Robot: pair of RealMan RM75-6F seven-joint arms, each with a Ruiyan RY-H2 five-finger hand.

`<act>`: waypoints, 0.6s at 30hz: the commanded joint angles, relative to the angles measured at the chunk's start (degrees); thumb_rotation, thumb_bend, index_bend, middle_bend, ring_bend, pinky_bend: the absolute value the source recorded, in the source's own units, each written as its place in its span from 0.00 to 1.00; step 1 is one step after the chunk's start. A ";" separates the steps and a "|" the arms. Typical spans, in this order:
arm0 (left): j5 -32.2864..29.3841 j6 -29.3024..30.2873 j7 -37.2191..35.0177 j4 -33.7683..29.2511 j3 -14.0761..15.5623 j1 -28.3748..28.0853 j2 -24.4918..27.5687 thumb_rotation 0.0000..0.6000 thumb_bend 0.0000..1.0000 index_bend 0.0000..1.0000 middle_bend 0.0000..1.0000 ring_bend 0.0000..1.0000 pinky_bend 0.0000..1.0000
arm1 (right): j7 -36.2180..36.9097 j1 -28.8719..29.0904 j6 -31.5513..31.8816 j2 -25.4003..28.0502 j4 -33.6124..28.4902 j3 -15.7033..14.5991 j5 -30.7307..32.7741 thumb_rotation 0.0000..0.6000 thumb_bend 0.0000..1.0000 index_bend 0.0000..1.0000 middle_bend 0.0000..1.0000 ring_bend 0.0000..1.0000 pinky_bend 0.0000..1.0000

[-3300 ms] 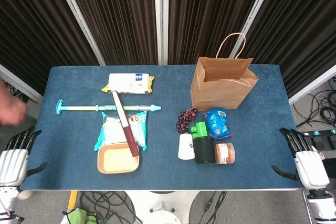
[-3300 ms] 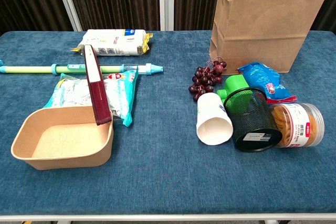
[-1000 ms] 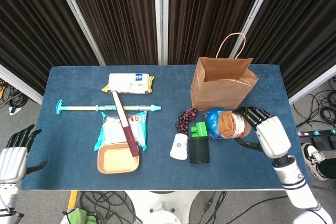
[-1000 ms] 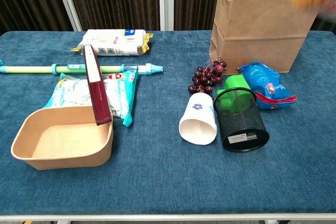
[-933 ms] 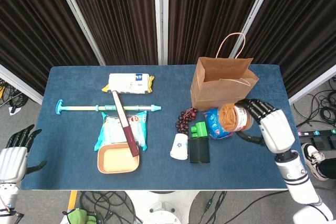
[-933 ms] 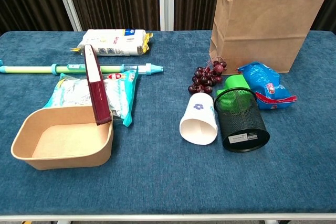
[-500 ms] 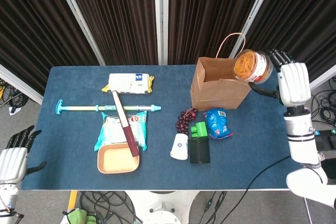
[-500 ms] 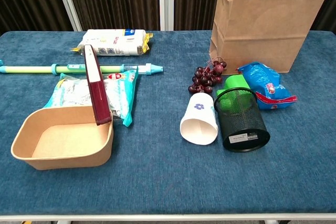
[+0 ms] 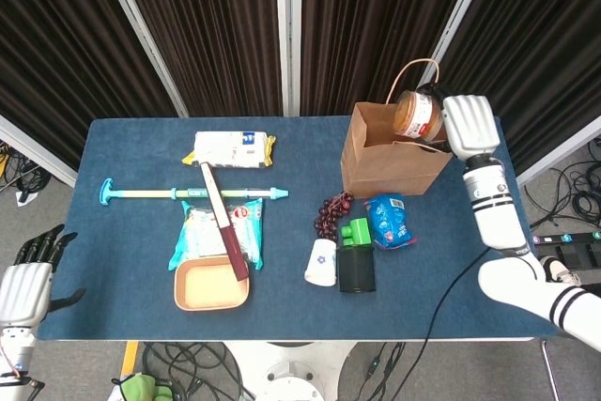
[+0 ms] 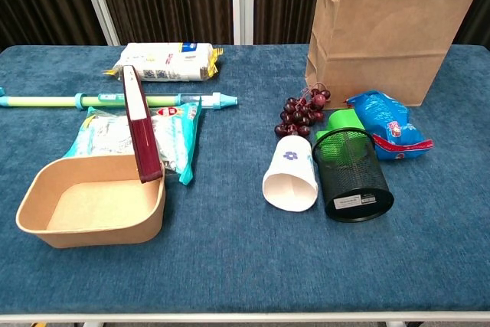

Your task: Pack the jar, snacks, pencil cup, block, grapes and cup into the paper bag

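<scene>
My right hand (image 9: 467, 125) holds the clear jar (image 9: 417, 114) of orange snacks on its side above the open top of the brown paper bag (image 9: 392, 158), at the bag's right rim. In front of the bag lie the dark grapes (image 9: 331, 214), the green block (image 9: 355, 231), the blue snack packet (image 9: 388, 219), the white paper cup (image 9: 320, 262) and the black mesh pencil cup (image 9: 357, 269), both cups on their sides. My left hand (image 9: 23, 288) hangs off the table's front left corner with its fingers spread and nothing in it. The chest view shows the bag (image 10: 383, 28) but no hand.
On the left half of the blue table (image 9: 131, 260) lie a white snack pack (image 9: 231, 148), a teal-ended rod (image 9: 192, 193), a wet-wipes pack (image 9: 222, 233), a dark red strip (image 9: 223, 221) and a tan tray (image 9: 210, 283). Cables (image 9: 577, 192) lie on the floor to the right.
My right hand has carried the jar from the table by the snack packet up and back, and over the last half second leftward onto the bag's opening. The left hand has stayed put.
</scene>
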 commanded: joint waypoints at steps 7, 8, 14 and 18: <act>-0.08 0.09 -0.05 -0.01 0.37 0.37 -0.07 1.00 0.04 0.22 0.17 0.13 0.14 | -3.51 1.21 -4.25 2.34 -3.33 -1.69 6.17 1.00 0.19 0.04 0.21 0.05 0.21; 0.07 0.19 0.07 -0.05 0.34 0.33 -0.05 1.00 0.04 0.22 0.17 0.13 0.14 | -3.56 1.30 -4.75 2.91 -3.89 -1.74 6.98 1.00 0.19 0.01 0.17 0.02 0.19; 0.61 0.84 0.87 -0.77 0.20 0.28 0.22 1.00 0.04 0.22 0.17 0.13 0.14 | -1.40 0.97 -2.87 4.12 -5.26 -1.08 6.22 1.00 0.18 0.00 0.09 0.00 0.13; 0.53 0.81 1.46 -1.41 0.27 0.32 0.50 1.00 0.04 0.22 0.17 0.13 0.14 | 3.25 -0.77 0.42 5.54 -7.80 -0.17 1.65 1.00 0.16 0.00 0.09 0.00 0.13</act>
